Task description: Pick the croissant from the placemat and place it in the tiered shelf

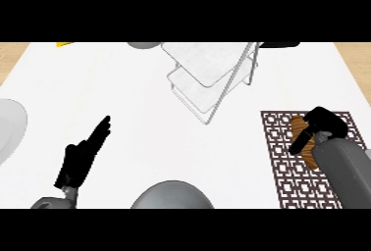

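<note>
At the right of the frame we see the brown, crusty croissant (304,139) lying on the dark lattice-patterned placemat (301,181), largely covered by our right hand (319,126), whose black fingers curl down over it. The tiered shelf (210,73), thin wire with pale flat panels, stands at upper centre. Our left hand (83,157), lower left, has straight fingers pressed together. A grey rounded object (170,196) is cut off at the bottom.
</note>
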